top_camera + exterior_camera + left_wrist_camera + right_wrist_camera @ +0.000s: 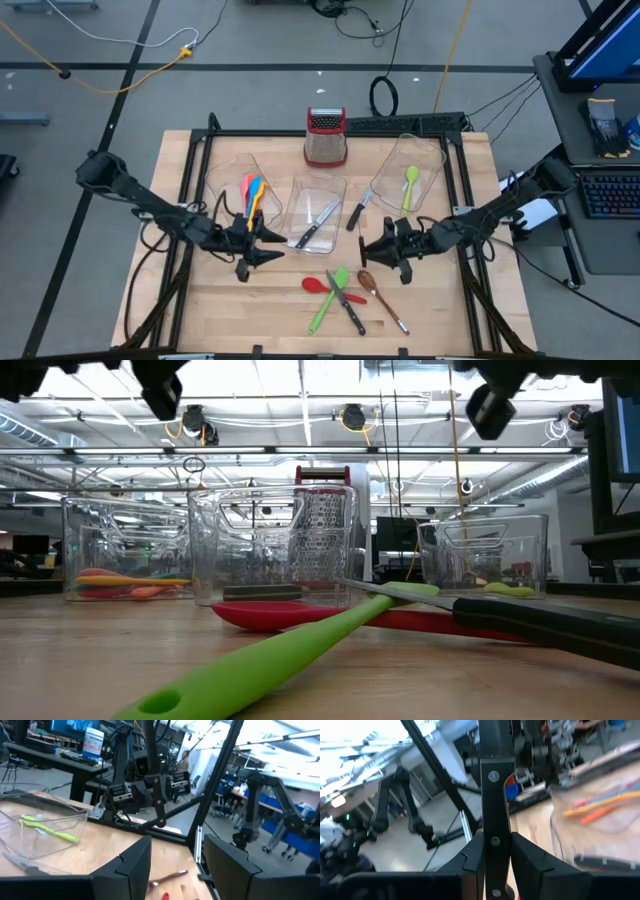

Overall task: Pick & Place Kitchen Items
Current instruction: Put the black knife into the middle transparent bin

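right gripper (pixel 494 854) clamps black-handled knife (pixel 495 810) | left gripper (pixel 262 243) apparently open

I count three clear bins (pixel 318 208) on the surface (pixel 200 300), one grater (pixel 326 137), four black-handled knives (pixel 316 225), and two grippers (pixel 262 243). Loose near the front edge lie one red spoon (pixel 316 285), one green spatula (pixel 328 300) and one brown spoon (pixel 380 298).

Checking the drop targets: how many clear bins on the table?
3: left bin with colourful utensils, middle bin with a knife, right bin with a green spoon. None seem hidden.
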Available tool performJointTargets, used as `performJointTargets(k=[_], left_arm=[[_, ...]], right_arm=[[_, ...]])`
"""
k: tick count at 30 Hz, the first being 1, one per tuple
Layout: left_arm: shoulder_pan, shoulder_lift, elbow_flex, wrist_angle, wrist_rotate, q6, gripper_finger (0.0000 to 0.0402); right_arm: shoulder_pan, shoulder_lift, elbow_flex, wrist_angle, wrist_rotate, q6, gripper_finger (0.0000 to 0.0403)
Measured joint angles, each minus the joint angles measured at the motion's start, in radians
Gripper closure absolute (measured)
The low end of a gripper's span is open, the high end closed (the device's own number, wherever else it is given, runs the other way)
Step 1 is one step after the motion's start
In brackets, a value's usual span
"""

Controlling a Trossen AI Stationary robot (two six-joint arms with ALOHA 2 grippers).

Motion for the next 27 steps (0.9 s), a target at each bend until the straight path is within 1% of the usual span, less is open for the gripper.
performJointTargets(k=[2, 5, 9, 15, 19, 22, 24, 27], left_arm=[[0.018, 0.039, 0.014, 0.032, 0.009, -0.010, 0.0215], [0.041, 0.091, 0.058, 0.035, 0.019, -0.020, 0.0215], [0.065, 0.161, 0.138, 0.023, 0.058, 0.027, 0.0215], [0.101, 0.248, 0.278, -0.108, 0.081, 0.066, 0.0215], [0.127, 0.295, 0.347, -0.159, 0.120, 0.064, 0.0215], [0.143, 0.324, 0.380, -0.163, 0.151, 0.064, 0.0213], [0.152, 0.331, 0.386, -0.164, 0.163, 0.061, 0.0206], [0.165, 0.332, 0.388, -0.169, 0.178, 0.036, 0.0186]], right_arm=[[-0.017, 0.015, 0.000, 0.050, -0.003, -0.021, 0.0342], [-0.042, 0.045, 0.000, 0.112, -0.005, -0.043, 0.0342], [-0.071, 0.096, 0.000, 0.188, -0.005, -0.068, 0.0342], [-0.094, 0.185, 0.015, 0.363, -0.008, -0.158, 0.0342], [-0.093, 0.239, 0.071, 0.376, -0.019, -0.223, 0.0342], [-0.093, 0.283, 0.123, 0.369, -0.068, -0.249, 0.0342], [-0.093, 0.310, 0.158, 0.364, -0.087, -0.264, 0.0342], [-0.093, 0.331, 0.182, 0.361, -0.087, -0.271, 0.0342]])
